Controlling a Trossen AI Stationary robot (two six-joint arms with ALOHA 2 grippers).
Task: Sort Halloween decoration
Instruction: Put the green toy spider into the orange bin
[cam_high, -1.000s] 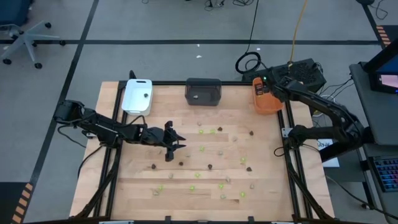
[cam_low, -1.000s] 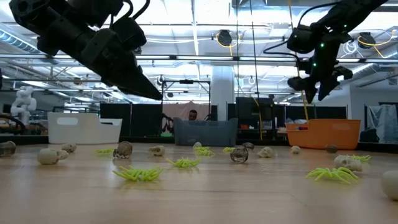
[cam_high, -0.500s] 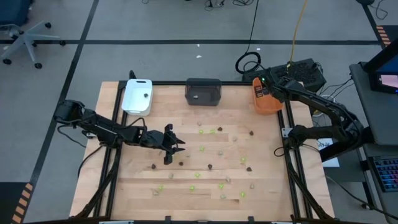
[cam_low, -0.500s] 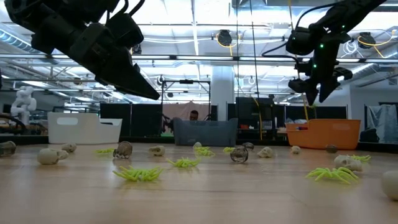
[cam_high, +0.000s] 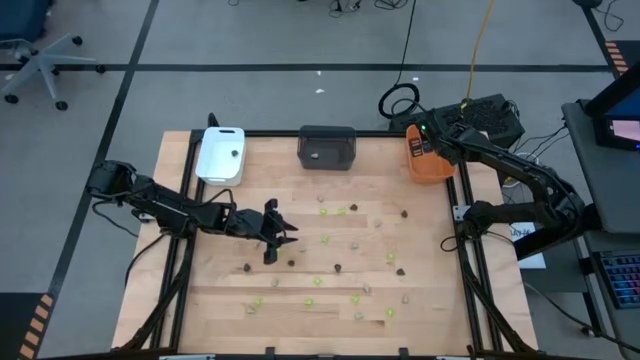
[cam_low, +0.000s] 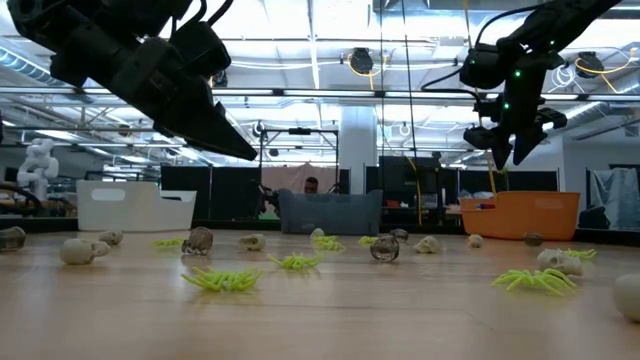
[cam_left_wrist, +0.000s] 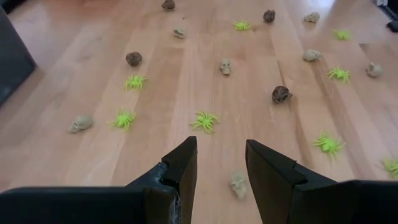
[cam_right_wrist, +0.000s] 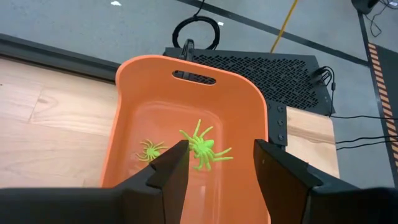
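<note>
The Halloween decoration lies scattered on the wooden table: lime green spiders, dark brown lumps and pale beige skulls. My left gripper hovers open above the table's left middle, with a skull on the wood below its fingers. At the far right corner, my right gripper stands open over the orange tray. Two green spiders show in that tray beyond its fingers. Neither gripper has anything between its fingers.
A white tray stands at the far left and a dark grey tray at the far middle edge. Loose pieces are spread over the table's middle and near half. A raised black frame borders the table.
</note>
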